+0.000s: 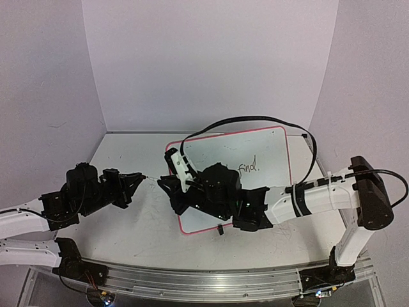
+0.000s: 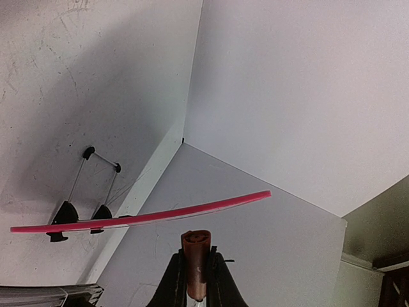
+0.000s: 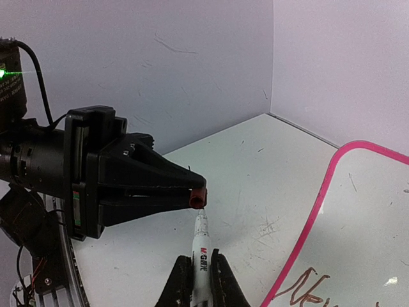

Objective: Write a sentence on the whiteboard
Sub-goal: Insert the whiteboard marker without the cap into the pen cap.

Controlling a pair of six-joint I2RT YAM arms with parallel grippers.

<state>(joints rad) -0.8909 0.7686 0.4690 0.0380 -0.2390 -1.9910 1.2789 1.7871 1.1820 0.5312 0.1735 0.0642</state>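
Both pairs of fingers are pinching something. The right fingers (image 3: 180, 286) clamp a white marker (image 3: 202, 246) by its barrel, just off the whiteboard's (image 3: 319, 211) left edge. The barrel's lower end is cut off by the frame, and its print reads "M&G". The left fingers (image 3: 163, 180), further left of the whiteboard, grip a red-brown cap (image 3: 199, 198). Its mouth sits right at the marker's tip, but whether the two touch is hard to tell.

From above, the whiteboard lies flat on the desk (image 1: 121, 153), and the right arm (image 1: 313, 198) hides most of it. Of the sentence (image 1: 249, 167), only "find." shows there. The right wrist view catches its reddish first word at the bottom edge, half cut off. The left wrist view sees the whiteboard edge-on as a pink line, with black clips (image 2: 64, 214) at one end.
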